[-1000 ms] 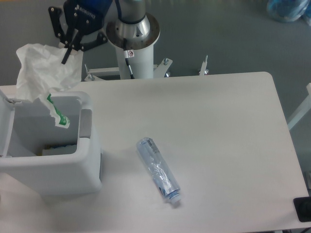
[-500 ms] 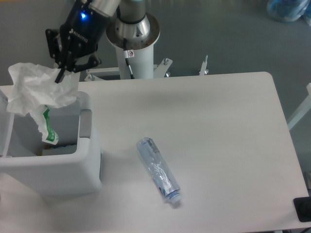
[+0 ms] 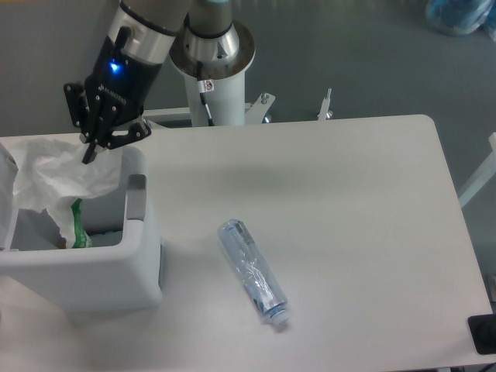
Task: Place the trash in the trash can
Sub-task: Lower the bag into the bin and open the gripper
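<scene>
The crumpled whitish wrapper (image 3: 60, 172) with its green strip hangs inside the open mouth of the white trash can (image 3: 93, 271) at the table's left. My gripper (image 3: 88, 150) is just above the can's back rim, fingers together, pinching the wrapper's top. The wrapper's lower end, with the green strip, is down inside the can. The squashed clear bottle (image 3: 252, 271) lies on the table to the right of the can, cap end toward the front edge, apart from the gripper.
The arm's white pedestal (image 3: 213, 58) stands behind the table's back edge. The can's lid (image 3: 6, 167) is tipped open at the far left. A black object (image 3: 482, 333) sits at the front right corner.
The gripper has moved left and down with the wrapper, which has sunk from above the can into its opening. The bottle has not moved.
</scene>
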Controlling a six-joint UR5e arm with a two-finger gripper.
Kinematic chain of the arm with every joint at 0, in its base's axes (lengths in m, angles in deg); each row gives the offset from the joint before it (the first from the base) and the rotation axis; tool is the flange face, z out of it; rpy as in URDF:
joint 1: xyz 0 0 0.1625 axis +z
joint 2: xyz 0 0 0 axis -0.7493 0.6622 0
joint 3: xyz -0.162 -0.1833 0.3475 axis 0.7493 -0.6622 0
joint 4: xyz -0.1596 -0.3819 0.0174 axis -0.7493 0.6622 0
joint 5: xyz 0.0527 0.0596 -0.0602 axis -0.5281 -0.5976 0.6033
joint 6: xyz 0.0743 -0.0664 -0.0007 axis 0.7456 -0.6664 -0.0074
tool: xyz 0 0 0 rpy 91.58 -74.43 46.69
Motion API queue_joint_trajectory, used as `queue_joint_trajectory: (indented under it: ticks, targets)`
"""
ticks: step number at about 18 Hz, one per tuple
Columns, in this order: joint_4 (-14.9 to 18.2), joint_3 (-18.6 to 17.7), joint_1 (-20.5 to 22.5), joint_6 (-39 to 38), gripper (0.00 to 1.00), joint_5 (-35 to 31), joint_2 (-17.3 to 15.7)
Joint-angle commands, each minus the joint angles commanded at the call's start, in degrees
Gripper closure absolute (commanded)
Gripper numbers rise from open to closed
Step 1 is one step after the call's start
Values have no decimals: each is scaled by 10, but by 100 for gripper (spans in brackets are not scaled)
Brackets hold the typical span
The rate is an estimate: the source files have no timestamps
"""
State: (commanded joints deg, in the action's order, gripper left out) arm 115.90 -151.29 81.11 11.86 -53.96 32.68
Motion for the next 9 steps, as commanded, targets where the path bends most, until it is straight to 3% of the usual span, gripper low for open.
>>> queue_joint_trajectory:
  ticks: [1,2,4,9]
  targets:
    - [-1,0,0,0,69,-4,0]
    - [-2,1,0,7,34,-6,0]
    - [-3,4,1,3,0,-17,-2]
    - [-3,8,3,6,0,-29,-15]
